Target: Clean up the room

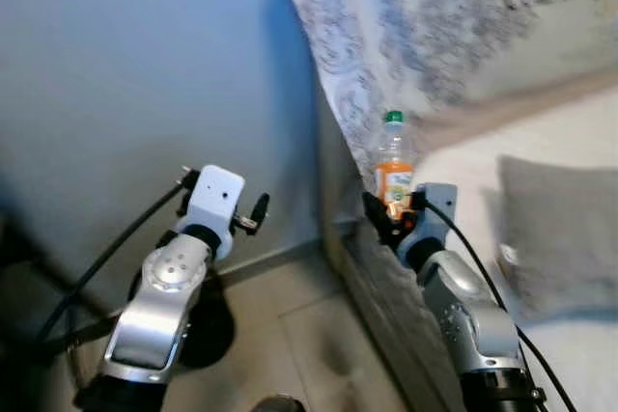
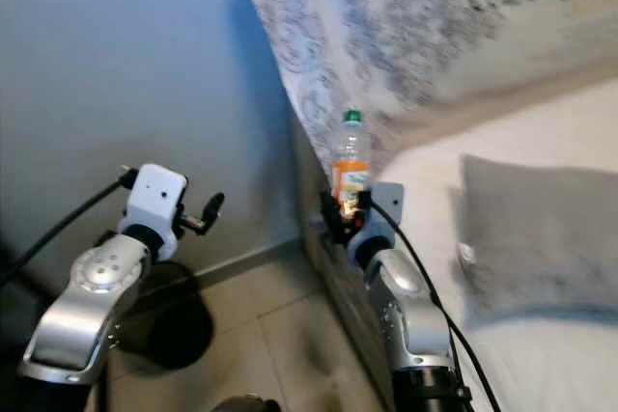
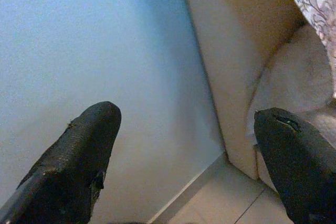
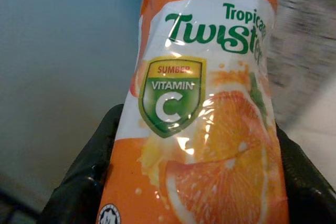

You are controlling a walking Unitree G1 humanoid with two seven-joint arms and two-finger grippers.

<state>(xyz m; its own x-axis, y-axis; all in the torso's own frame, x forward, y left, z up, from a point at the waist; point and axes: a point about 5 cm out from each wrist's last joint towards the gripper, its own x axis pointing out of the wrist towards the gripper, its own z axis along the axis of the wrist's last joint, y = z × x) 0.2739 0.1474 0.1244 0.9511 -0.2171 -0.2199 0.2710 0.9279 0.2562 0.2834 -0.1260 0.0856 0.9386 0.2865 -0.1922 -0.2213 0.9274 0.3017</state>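
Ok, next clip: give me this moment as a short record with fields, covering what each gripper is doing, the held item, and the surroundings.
right gripper: shut on the orange drink bottle, near the corner of the bed
bottle: upright, green cap, orange label reading Twister
left gripper: open, holding nothing, facing the blue wall
bed items: grey cushion, patterned pillow leaning at the head
floor: tiled

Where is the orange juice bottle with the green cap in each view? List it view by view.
Left eye view: orange juice bottle with green cap, centre-right, upright at the bed's edge, in the right gripper.
Right eye view: just right of centre.
Left wrist view: cannot make it out.
Right wrist view: its label close up, between the black fingers.
Shared landmark: grey-patterned fabric behind it.
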